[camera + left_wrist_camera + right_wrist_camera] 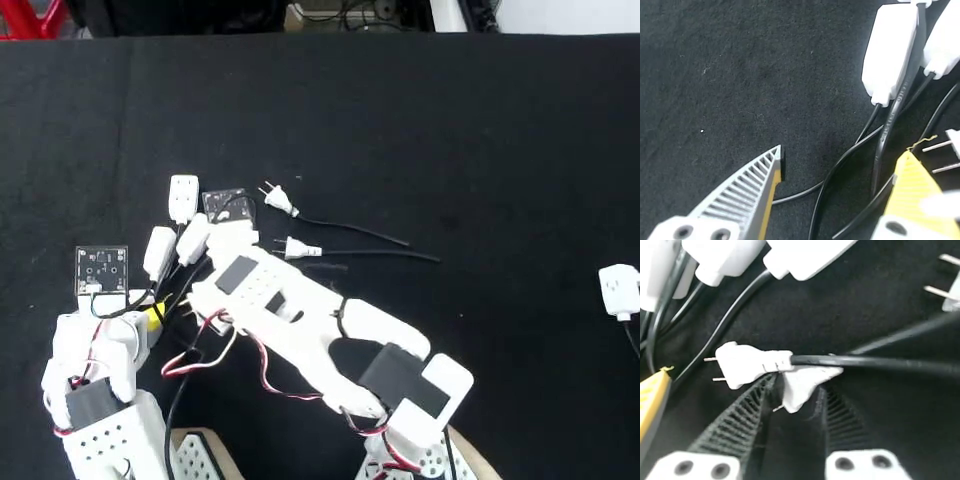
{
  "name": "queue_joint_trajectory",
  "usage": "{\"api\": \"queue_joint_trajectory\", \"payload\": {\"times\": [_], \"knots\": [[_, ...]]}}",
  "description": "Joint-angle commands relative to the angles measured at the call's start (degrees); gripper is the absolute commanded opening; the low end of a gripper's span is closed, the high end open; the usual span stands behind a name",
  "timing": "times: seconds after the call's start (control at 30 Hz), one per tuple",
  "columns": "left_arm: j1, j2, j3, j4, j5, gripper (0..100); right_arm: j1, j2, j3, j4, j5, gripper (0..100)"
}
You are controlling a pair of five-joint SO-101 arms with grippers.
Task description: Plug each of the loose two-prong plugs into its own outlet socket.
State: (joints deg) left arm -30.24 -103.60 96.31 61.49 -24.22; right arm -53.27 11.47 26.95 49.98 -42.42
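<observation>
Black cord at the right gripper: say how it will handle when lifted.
The black cord looks semi-stiff, running nearly straight, so it probably trails rather than flops. Its small two-prong plug seems light. It might snag nearby cables.

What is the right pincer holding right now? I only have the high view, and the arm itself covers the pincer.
Observer: In the right wrist view, the right pincer is shut on a two-prong plug, gripping it at the cord end with the prongs left free.
Operator: And the left pincer, is it open or shut?
Observer: Open. In the left wrist view, the left pincer stands wide open, with black cords lying in the gap.
</observation>
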Motion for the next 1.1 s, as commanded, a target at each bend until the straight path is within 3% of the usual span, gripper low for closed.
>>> {"api": "queue_joint_trajectory", "payload": {"times": [0.0,0.57,0.97,1.07], "knots": [[0.1,-0.4,1.1,-0.5,-0.3,35,-1.0,3.3,-0.1,1.9,2.5,1.4],[0.0,-0.4,1.1,-0.5,-0.3,35,1.8,2.0,-0.2,7.6,4.0,1.1],[0.0,-0.4,1.1,-0.5,-0.3,35,26.4,-18.9,0.7,24.3,36.2,1.1],[0.1,-0.4,1.1,-0.5,-0.3,35,32.5,-21.4,0.9,24.1,37.5,1.1]]}}
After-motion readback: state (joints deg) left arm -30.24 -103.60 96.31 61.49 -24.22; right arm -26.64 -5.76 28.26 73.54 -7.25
